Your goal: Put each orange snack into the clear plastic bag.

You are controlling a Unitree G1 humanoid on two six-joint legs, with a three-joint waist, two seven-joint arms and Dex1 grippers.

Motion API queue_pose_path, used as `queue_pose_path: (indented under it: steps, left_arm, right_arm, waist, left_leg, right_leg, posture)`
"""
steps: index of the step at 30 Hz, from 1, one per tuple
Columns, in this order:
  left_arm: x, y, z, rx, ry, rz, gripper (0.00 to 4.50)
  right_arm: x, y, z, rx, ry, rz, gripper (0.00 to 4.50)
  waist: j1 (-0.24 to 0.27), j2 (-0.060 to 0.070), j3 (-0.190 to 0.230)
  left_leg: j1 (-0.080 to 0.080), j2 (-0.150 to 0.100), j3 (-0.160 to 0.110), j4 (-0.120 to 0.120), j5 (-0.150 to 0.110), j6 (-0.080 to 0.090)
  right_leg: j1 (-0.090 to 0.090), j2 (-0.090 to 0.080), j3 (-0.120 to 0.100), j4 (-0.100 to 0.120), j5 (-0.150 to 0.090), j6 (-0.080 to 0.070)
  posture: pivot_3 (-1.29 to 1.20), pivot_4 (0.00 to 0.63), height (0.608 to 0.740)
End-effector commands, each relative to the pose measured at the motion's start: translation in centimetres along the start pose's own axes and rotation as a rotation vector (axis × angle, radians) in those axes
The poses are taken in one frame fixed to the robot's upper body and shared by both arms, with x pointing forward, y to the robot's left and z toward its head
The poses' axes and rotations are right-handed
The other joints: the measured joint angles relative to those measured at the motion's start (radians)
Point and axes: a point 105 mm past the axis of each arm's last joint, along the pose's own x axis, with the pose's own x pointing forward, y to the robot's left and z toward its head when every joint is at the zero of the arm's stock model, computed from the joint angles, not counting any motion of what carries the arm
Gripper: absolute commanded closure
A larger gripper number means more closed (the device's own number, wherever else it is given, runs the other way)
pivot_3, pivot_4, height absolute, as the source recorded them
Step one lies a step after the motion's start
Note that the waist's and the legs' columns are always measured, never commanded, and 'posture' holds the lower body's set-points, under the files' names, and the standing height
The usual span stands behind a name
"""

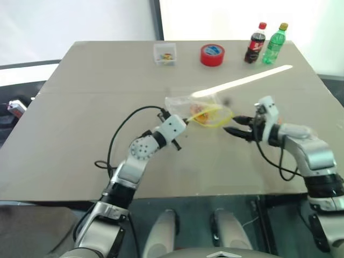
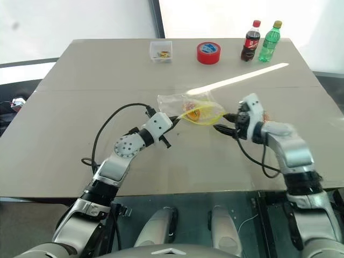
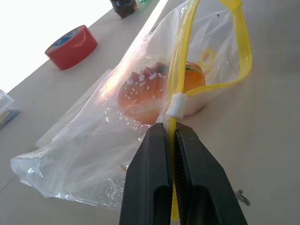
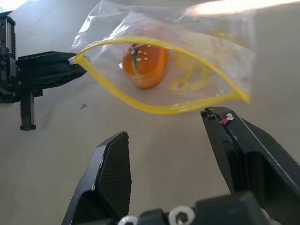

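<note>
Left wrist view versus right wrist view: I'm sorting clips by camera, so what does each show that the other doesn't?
Left wrist view alone: the red tape roll, a dark bottle's base, and the left claw seen along its own fingers, shut on the yellow strip.

Right wrist view alone: the right claw, open and empty, facing the bag's open mouth.

Both: the clear plastic bag with an orange snack inside, on the table.

I see an orange, white-speckled snack [image 3: 140,96] inside the clear bag [image 3: 89,154] with its yellow zip strip [image 4: 140,105], gripped by black fingers [image 3: 154,173].
</note>
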Motion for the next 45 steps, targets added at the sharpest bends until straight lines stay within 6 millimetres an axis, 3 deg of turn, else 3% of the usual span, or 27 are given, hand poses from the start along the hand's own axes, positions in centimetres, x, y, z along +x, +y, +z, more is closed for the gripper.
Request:
queue_pose_path:
  steps: [1, 5, 8, 19, 30, 34, 45]
  left_arm:
    - [-0.2, 0.7, 1.1, 0.019, -0.038, 0.029, 4.50]
    - [-0.2, 0.8, 1.0, 0.017, -0.035, 0.030, 4.50]
    - [-0.2, 0.7, 0.9, 0.019, -0.034, 0.021, 4.50]
    - [0.2, 0.7, 1.2, 0.026, -0.047, 0.020, 4.50]
    - [0.2, 0.6, 1.2, 0.023, -0.045, 0.021, 4.50]
    - [0.3, 0.5, 1.3, 0.021, -0.049, 0.018, 4.50]
    - [0.3, 0.5, 1.3, 0.022, -0.049, 0.015, 4.50]
  right_arm:
    - [-3.2, -3.4, 0.8, -0.010, -0.037, -0.209, 1.61]
    - [-6.0, -6.5, -0.4, 0.011, -0.017, -0.406, 1.61]
    - [-6.8, -7.8, -1.2, 0.074, -0.023, -0.498, 1.61]
    - [-5.5, -8.6, -3.5, 0.266, -0.014, -0.544, 1.61]
    - [-5.6, -8.8, -3.1, 0.252, -0.020, -0.543, 1.61]
    - [-5.6, -8.5, -3.4, 0.247, -0.013, -0.528, 0.03]
    - [-5.3, -8.2, -1.6, 0.212, -0.074, -0.534, 0.03]
  waist:
    - [0.001, 0.000, 0.000]
    - [0.001, 0.000, 0.000]
    - [0.000, 0.000, 0.000]
    - [-0.001, 0.000, 0.000]
    - [-0.001, 0.000, 0.000]
    - [-0.002, 0.000, 0.000]
    - [-0.001, 0.000, 0.000]
  left_leg:
    - [0.000, 0.000, 0.000, 0.000, 0.000, 0.000]
    - [0.000, 0.000, 0.001, 0.001, 0.000, 0.000]
    - [0.001, 0.000, 0.001, 0.001, 0.000, 0.000]
    - [0.001, 0.000, 0.002, 0.001, 0.000, 0.000]
    - [0.001, 0.000, 0.002, 0.001, 0.000, 0.000]
    - [0.001, 0.000, 0.002, 0.001, 0.000, 0.000]
    - [0.001, 0.000, 0.002, 0.001, 0.000, 0.000]
  right_leg:
    - [0.000, 0.000, 0.000, 0.000, 0.000, 0.000]
    - [0.000, 0.000, 0.001, 0.000, -0.001, 0.002]
    - [0.000, 0.000, 0.001, 0.000, -0.001, 0.001]
    - [0.000, 0.000, 0.001, 0.000, 0.000, 0.000]
    - [0.001, 0.000, 0.002, 0.000, 0.000, 0.001]
    - [0.001, 0.000, 0.002, 0.000, 0.000, 0.001]
    - [0.000, 0.000, 0.002, 0.000, 0.000, 0.001]
  posture:
    - [0.00, 0.150, 0.740]
    - [0.00, 0.150, 0.740]
    - [0.00, 0.150, 0.740]
    - [0.00, 0.150, 0.740]
    - [0.00, 0.150, 0.740]
    - [0.00, 0.150, 0.740]
    - [0.00, 0.150, 0.740]
